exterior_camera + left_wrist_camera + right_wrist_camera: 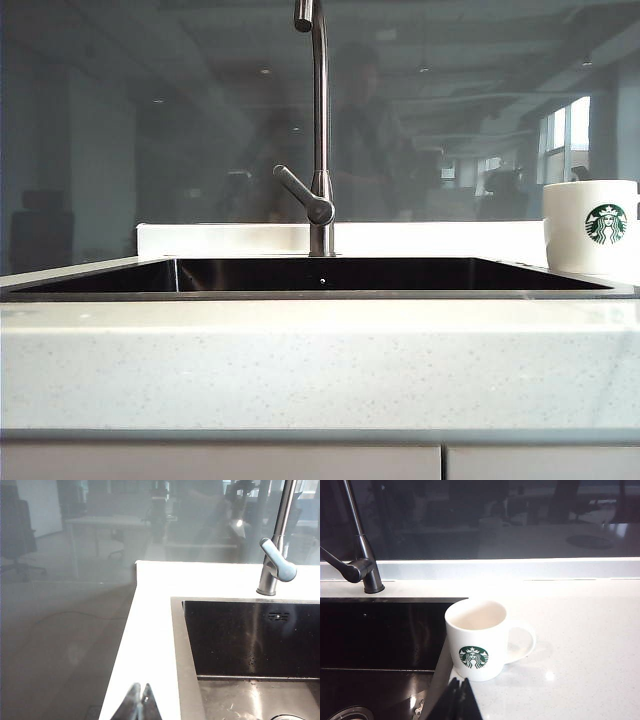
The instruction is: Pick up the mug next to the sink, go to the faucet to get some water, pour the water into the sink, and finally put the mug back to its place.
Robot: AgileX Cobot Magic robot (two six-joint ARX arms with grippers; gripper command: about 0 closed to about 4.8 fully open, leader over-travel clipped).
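Both end effectors clenched, empty — left end effector (139,702) at the sink (176,645) corner, right end effector (461,700) facing your mug (476,640), handle away from the faucet (362,555) — easy grab.

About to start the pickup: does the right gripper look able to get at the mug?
Probably yes: the mug stands upright on the countertop beside the sink, just ahead of the shut right gripper, nothing between.

Only fingertips visible, no arm in the exterior view. Left gripper (138,700): 2 dark, glossy, tapered fingers, pointed tips pressed together, pale reflections on the surfaces. Right gripper (461,696): same 2 dark, slim, wedge-shaped fingers, tips together. No cables, screws or markings visible.
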